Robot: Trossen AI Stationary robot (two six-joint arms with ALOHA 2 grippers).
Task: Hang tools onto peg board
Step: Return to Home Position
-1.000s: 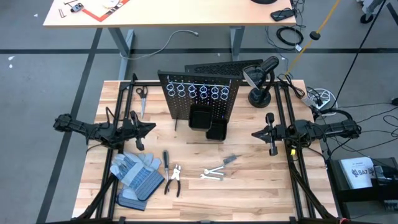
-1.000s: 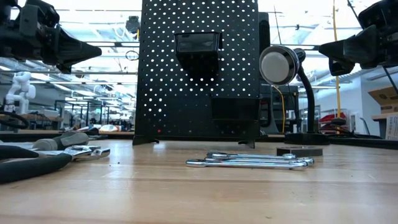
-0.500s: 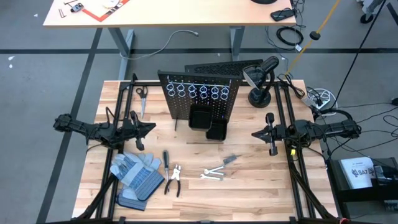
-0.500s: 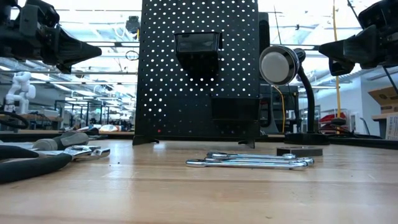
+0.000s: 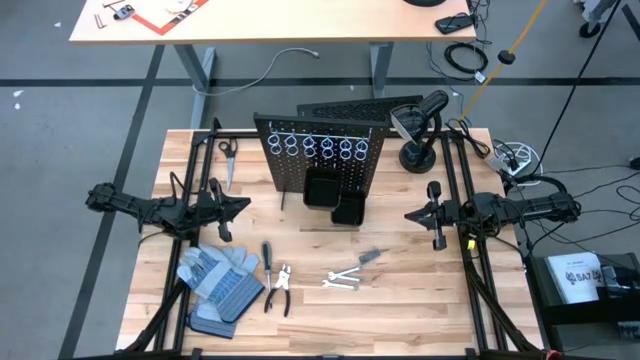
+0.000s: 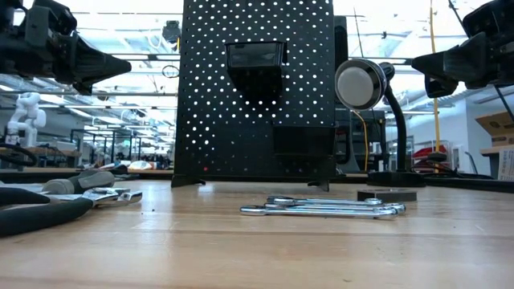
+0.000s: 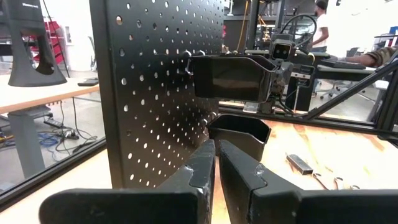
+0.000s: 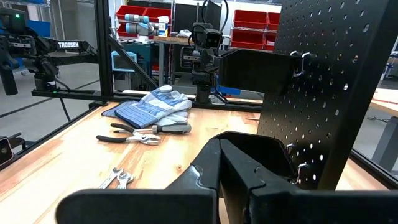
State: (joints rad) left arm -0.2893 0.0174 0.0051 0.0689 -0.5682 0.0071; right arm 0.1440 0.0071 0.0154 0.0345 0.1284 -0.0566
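Note:
The peg board (image 5: pixel 320 165) stands upright on its feet at the table's far middle, with a row of silver ring holders (image 5: pixel 318 148) and two black bins (image 5: pixel 334 198). The tools lie flat on the table nearer the front: a thin dark-handled screwdriver (image 5: pixel 267 255), pliers (image 5: pixel 280 290), small silver wrenches (image 5: pixel 343 279) and a short grey metal piece (image 5: pixel 370 256). My left gripper (image 5: pixel 240 207) hovers level left of the board, shut and empty (image 7: pixel 216 146). My right gripper (image 5: pixel 412 213) hovers level right of the board, shut and empty (image 8: pixel 219 144).
Grey-and-blue work gloves (image 5: pixel 220 280) lie at the front left beside the pliers. Scissors (image 5: pixel 228 155) lie at the far left. A black desk lamp (image 5: pixel 420 135) stands right of the board. Bare wood stretches along the front right of the table (image 5: pixel 420 310).

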